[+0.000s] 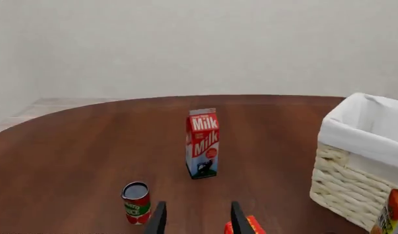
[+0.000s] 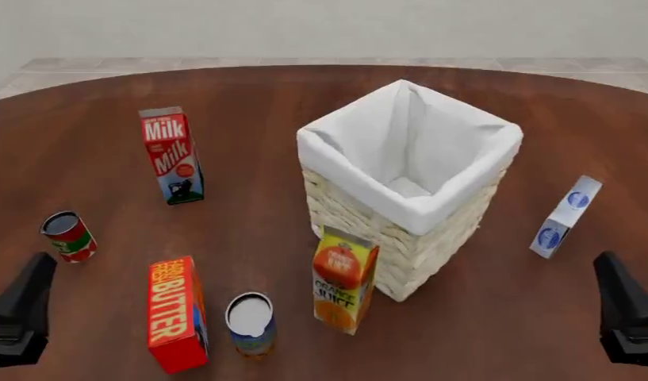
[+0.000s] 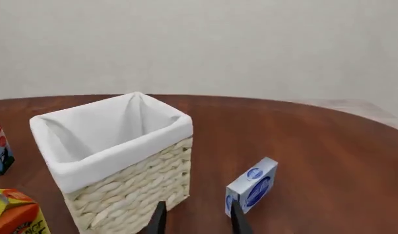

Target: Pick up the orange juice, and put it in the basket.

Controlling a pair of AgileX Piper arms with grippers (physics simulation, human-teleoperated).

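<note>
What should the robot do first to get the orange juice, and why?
Probably move the right gripper forward and inward toward the yellow-green and orange gable-top juice carton. Both grippers hang open and empty near the table's near edge, and the carton stands upright close beside the tall pale wicker basket, slightly nearer the right arm's side.

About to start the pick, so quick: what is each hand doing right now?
Left hand: open, holding nothing.
Right hand: open, holding nothing.

Woven wicker basket, cloth-lined
</note>
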